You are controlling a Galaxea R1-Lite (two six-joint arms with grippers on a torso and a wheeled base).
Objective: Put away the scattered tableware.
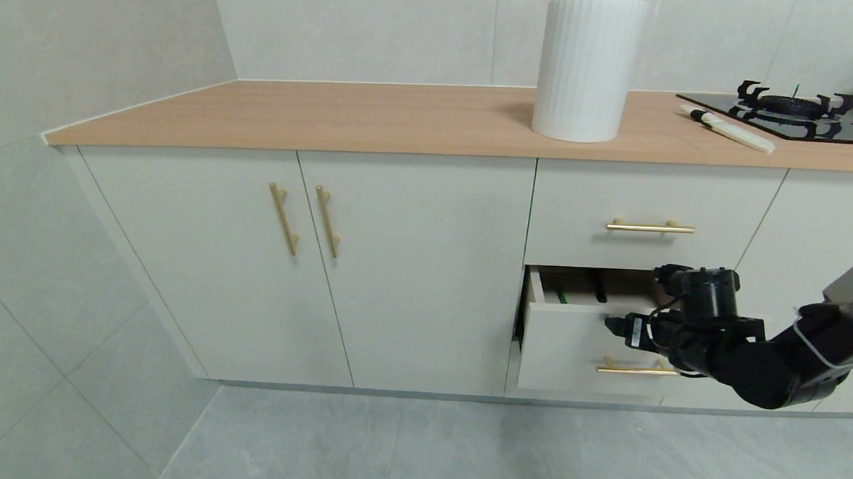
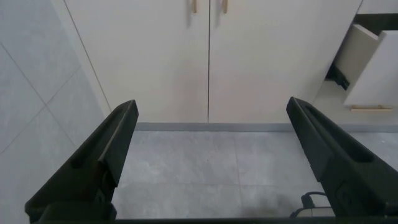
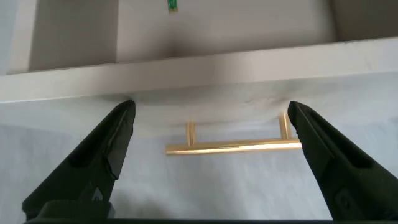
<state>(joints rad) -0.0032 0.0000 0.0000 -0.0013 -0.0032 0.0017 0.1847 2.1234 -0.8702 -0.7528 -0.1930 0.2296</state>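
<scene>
Left gripper (image 2: pixel 211 158): held low over the grey floor tiles (image 1: pixel 460 450), fingers spread wide, nothing held.
Right gripper (image 1: pixel 613 325): levelled at the pulled-out middle drawer (image 1: pixel 573 339), above its brass handle (image 3: pixel 236 147), fingers parted, empty.
Drawers: three; two utensils (image 1: pixel 600 287) seen inside the open one.
Counter (image 1: pixel 331 113): one knife (image 1: pixel 726 128) laid at the right beside the hob (image 1: pixel 799 115); one white ribbed canister (image 1: pixel 589 66).
Room: pale tiled walls (image 1: pixel 371 28).

We are seeing a white ribbed container (image 1: pixel 589 66), a wood-grain countertop (image 1: pixel 331 116), a cream drawer (image 1: pixel 562 346) carrying a gold handle (image 1: pixel 622 369), and a black right gripper (image 3: pixel 210 109).
</scene>
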